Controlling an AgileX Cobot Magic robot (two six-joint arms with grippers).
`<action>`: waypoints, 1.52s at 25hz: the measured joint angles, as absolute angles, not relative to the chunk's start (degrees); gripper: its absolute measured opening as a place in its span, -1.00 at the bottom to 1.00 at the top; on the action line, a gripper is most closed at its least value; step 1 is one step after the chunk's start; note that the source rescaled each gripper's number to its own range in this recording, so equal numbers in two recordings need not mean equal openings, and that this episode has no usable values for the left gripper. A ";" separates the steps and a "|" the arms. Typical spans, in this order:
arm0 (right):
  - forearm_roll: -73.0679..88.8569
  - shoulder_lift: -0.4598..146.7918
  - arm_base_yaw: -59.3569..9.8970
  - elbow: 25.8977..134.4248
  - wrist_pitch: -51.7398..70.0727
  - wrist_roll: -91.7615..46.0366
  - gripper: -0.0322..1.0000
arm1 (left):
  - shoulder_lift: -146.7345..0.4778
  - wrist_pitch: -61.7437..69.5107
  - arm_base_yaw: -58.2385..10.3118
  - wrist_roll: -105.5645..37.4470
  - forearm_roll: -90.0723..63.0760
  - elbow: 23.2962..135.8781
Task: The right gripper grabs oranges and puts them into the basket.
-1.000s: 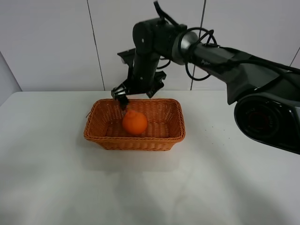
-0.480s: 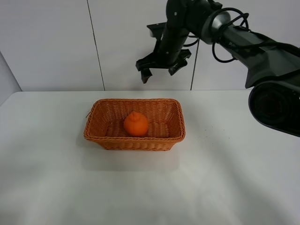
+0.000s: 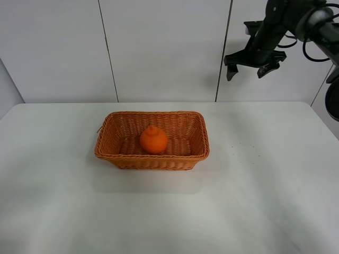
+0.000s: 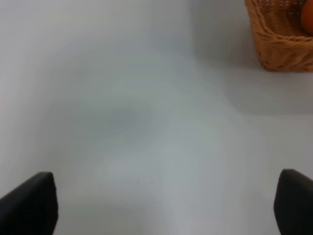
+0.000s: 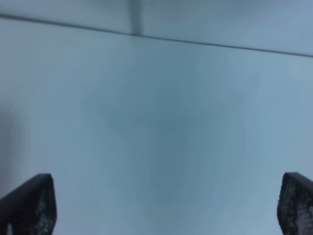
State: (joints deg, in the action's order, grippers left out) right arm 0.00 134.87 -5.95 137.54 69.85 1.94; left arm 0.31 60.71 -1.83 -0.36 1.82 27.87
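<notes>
The orange (image 3: 153, 140), round with a knobby neck, lies inside the wicker basket (image 3: 114, 151) in the middle of the white table. My right gripper (image 3: 246, 71) is open and empty, high up at the back right near the wall, far from the basket. In the right wrist view its fingertips (image 5: 27, 205) stand wide apart over bare table. A corner of the basket (image 4: 281, 46) and an edge of the orange (image 4: 308, 17) show in the left wrist view. My left gripper (image 4: 166, 205) is open and empty, over bare table to the left of the basket.
The white table (image 3: 169, 211) spreads around the basket. A panelled white wall (image 3: 159, 47) stands behind, with a seam (image 3: 222, 50) close to my right arm.
My right gripper has let go of the orange in the basket, risen and swung away to the upper right. The orange now rests in the basket.
</notes>
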 joint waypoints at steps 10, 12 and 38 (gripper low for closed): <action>0.39 132.07 -3.02 130.66 69.80 0.79 1.00 | 0.31 60.71 -1.83 -0.36 1.82 27.87; 0.39 129.63 -3.02 126.90 69.80 0.60 1.00 | 0.31 60.71 -1.83 -0.36 1.82 27.87; 0.62 39.31 -3.07 35.24 61.33 0.60 1.00 | 0.31 60.71 -1.83 -0.36 1.82 27.87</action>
